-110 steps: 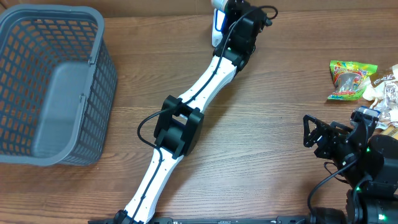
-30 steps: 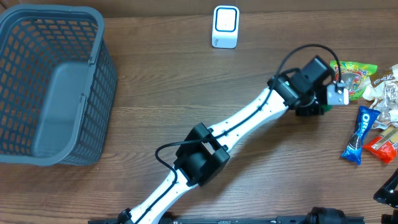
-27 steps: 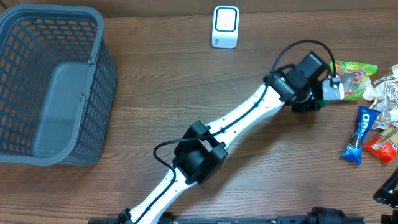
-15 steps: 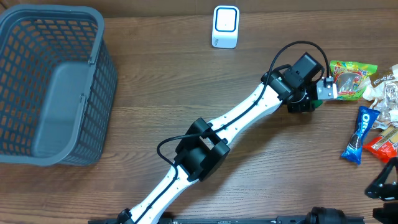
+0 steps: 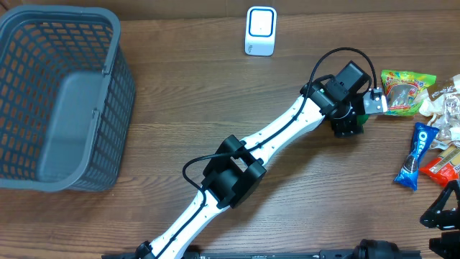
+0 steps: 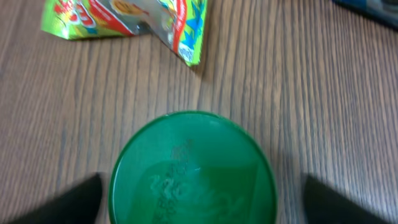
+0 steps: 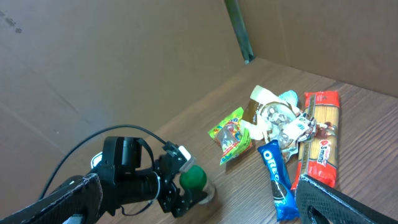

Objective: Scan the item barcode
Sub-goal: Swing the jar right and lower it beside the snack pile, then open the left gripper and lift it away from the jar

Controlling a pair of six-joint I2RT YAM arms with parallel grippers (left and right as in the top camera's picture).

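Note:
A small jar with a round green lid [image 6: 193,171] stands upright on the wooden table, just below a green snack bag [image 6: 127,15]. My left gripper [image 6: 199,205] is open around it, with dark fingers [image 6: 78,202] well clear of the lid on both sides. From overhead only a sliver of the green lid [image 5: 361,119] shows under the left gripper [image 5: 352,121]. The right wrist view shows the jar [image 7: 194,179] beside the left arm. No barcode shows on it. My right gripper [image 7: 208,202] is open and holds nothing, at the table's lower right edge [image 5: 440,214].
A white scanner [image 5: 260,30] stands at the back middle. A grey basket [image 5: 57,97] fills the left. At the right lie the snack bag [image 5: 406,91], an Oreo pack [image 5: 415,155], a red pasta pack [image 7: 321,134] and crumpled wrappers [image 7: 280,118].
My left gripper came down to the right and opened its jaws, letting go of the green-lidded jar. The right gripper rose and drew back toward the overhead view's lower right corner.

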